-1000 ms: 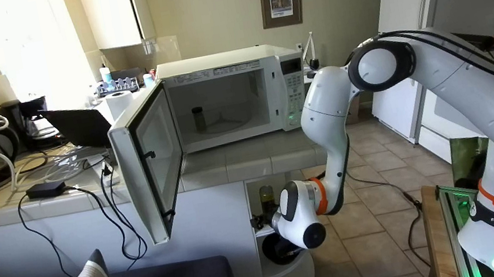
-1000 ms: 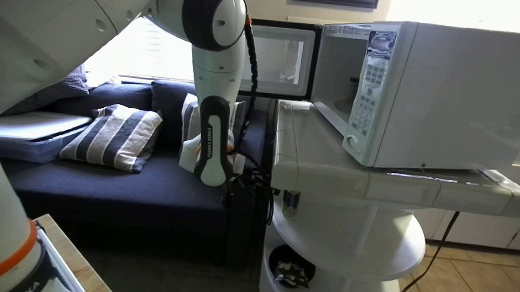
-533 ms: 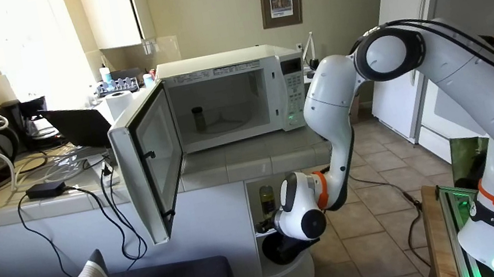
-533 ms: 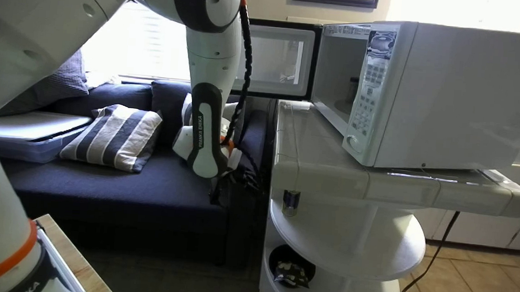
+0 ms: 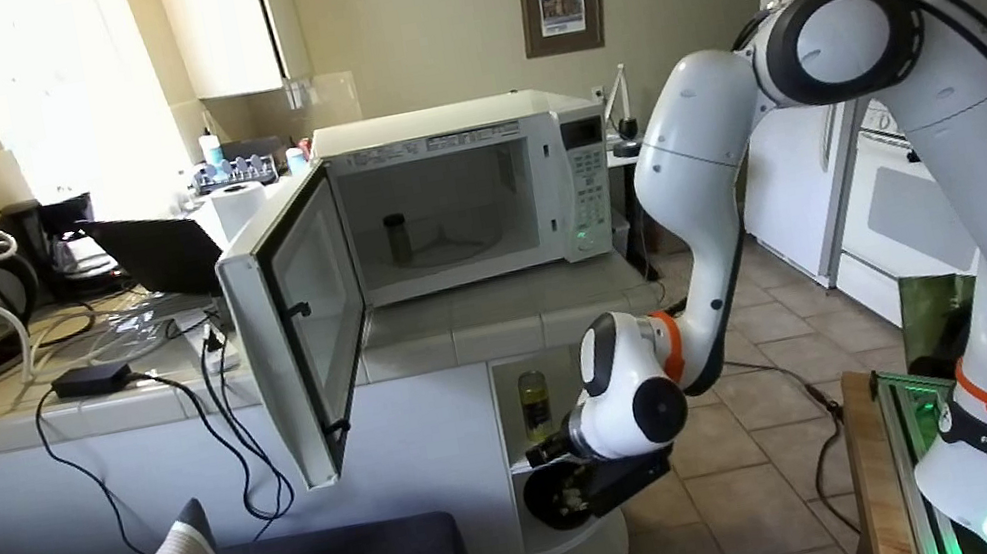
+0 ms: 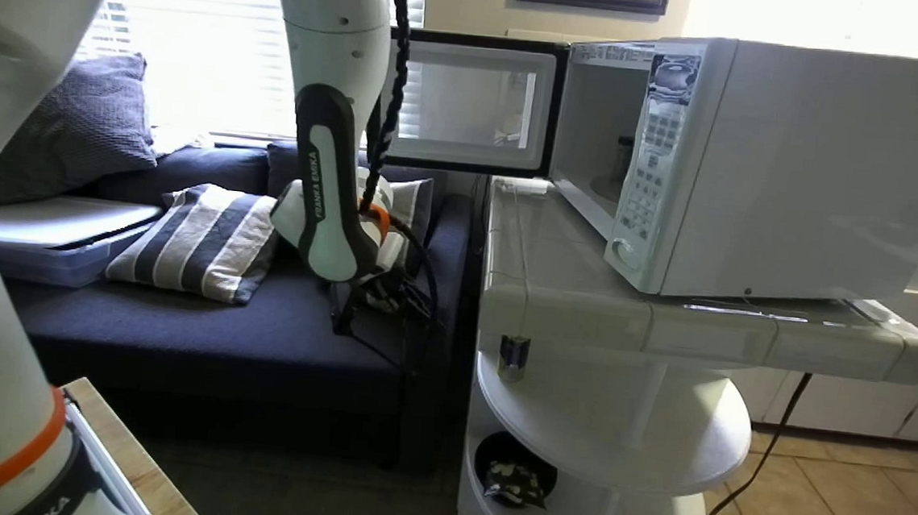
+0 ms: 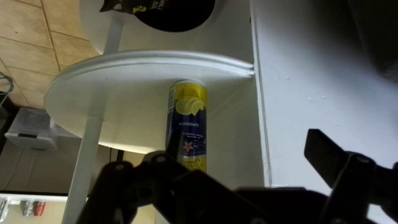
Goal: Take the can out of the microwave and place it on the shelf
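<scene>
A yellow and dark blue can (image 7: 189, 109) stands upright on the white shelf (image 7: 124, 90), under the counter. It also shows in both exterior views (image 5: 535, 407) (image 6: 513, 358). My gripper (image 7: 245, 137) is open, with nothing between its wide-apart fingers. In the wrist view one finger overlaps the can's image; the other is over the white cabinet side. In an exterior view the gripper (image 5: 547, 451) is in front of the shelf, apart from the can. The white microwave (image 5: 446, 120) stands on the counter, door wide open. A dark-lidded jar (image 5: 397, 238) stands inside it.
The open microwave door (image 5: 300, 331) reaches out past the counter edge (image 5: 504, 338). A black bowl with a packet (image 6: 517, 472) sits on the lower shelf. A dark sofa (image 6: 243, 339) with striped pillows stands beside the cabinet. Cables hang over the counter front.
The arm has drawn back from the shelf toward the robot's base, its elbow rising. The can stays standing on the shelf and is now less covered by the gripper.
</scene>
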Controlling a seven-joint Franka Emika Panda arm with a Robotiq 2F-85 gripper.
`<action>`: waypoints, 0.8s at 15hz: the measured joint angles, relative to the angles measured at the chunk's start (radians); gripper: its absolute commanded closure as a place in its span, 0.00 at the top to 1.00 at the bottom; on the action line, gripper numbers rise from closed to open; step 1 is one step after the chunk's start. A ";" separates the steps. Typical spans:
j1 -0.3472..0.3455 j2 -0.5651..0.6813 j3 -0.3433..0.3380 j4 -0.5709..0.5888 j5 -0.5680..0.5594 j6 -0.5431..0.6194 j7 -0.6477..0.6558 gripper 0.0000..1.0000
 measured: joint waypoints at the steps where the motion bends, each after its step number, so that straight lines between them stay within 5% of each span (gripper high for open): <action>1: 0.002 -0.036 0.000 -0.028 0.002 0.042 -0.006 1.00; 12: -0.012 -0.542 -0.031 -0.363 -0.002 0.372 0.014 1.00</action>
